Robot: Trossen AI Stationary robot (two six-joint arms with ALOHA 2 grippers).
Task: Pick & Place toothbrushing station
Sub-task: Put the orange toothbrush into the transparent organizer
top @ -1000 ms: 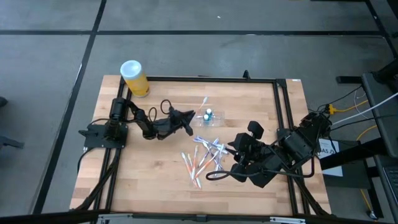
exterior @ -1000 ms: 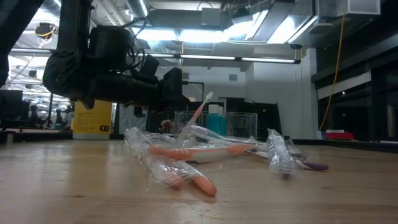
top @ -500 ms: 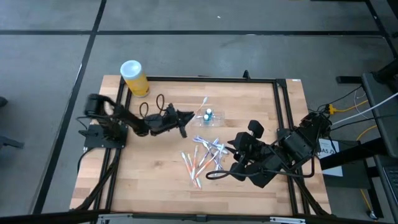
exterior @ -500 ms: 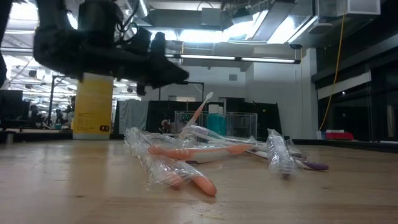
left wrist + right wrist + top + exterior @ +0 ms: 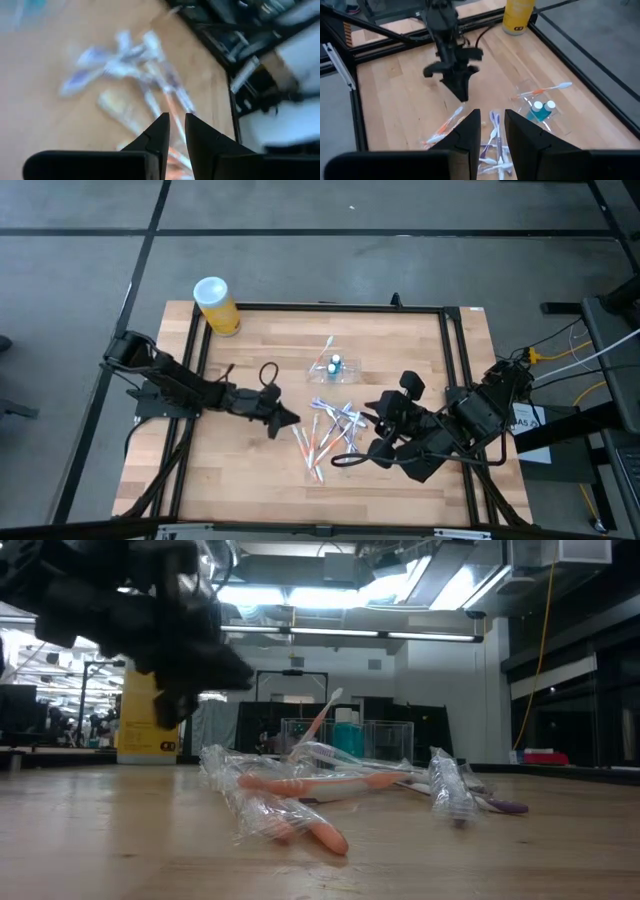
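Approach step, nothing picked yet – left claw (image 5: 284,418) hangs empty w/ fingers nearly together, left of the toothbrush pile (image 5: 330,436). Toothbrushing station (image 5: 333,366) sits mid-worktop, far of the pile. Right claw (image 5: 370,450), slightly apart, waits near-right; next: left moves slightly to the near side, beside the toothbrush pile.

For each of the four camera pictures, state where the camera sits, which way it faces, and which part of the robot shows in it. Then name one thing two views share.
High view: above, facing straight down on the table; both arms show.
Low view: at table-top height, facing level across; the left gripper hangs at upper left.
Left wrist view: on the left arm, looking past its nearly closed fingers at wrapped toothbrushes.
Right wrist view: on the right arm, facing the left gripper.
Shared: the toothbrushing station shows in high, low and right wrist views.
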